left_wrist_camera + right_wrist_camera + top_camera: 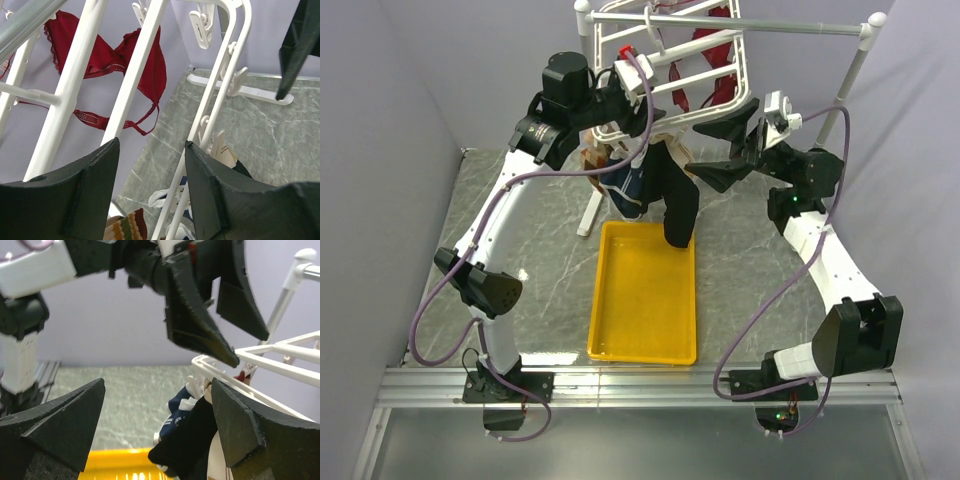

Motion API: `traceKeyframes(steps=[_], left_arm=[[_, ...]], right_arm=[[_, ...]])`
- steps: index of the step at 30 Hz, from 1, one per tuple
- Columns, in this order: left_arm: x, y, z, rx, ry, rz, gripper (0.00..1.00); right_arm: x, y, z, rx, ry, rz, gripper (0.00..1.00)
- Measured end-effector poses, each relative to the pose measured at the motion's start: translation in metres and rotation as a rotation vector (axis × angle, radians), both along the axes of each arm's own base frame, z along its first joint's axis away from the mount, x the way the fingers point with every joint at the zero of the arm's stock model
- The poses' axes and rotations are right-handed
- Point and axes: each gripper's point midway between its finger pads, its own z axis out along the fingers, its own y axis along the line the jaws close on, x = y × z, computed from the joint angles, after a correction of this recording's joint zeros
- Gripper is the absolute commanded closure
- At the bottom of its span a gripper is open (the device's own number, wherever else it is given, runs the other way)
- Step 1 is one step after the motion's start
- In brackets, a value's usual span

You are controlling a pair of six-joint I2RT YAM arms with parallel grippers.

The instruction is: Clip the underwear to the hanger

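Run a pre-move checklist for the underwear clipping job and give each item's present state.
1. Black soft-cloth underwear hangs at the near edge of the white barred plastic hanger, with no gripper holding it: ok.
2. Underwear actually clipped: cannot tell, its top edge is hidden.
3. Left gripper open: ok.
4. Left fingertip clear of the hanger: not ok, in the right wrist view it looks pressed against the hanger's corner.
5. Right gripper open and empty: ok.
6. Underwear's lower end clear of the yellow plastic tray: cannot tell, since it overlaps the tray's far rim from above.
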Motion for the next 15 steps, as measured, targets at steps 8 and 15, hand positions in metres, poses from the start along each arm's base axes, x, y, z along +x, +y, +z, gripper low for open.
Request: traceKeyframes(steps=[8, 15], left_arm=[[0.005, 0.007, 0.002, -0.026, 0.023, 0.016, 0.39], [0.002, 0.02, 0.004, -0.039, 0.044, -0.003, 0.39]], right_arm=[[-0.007, -0.005, -0.008, -0.134, 0.012, 0.037, 0.08], [-0.017, -0.022, -0.012, -0.21, 0.018, -0.019, 0.09]])
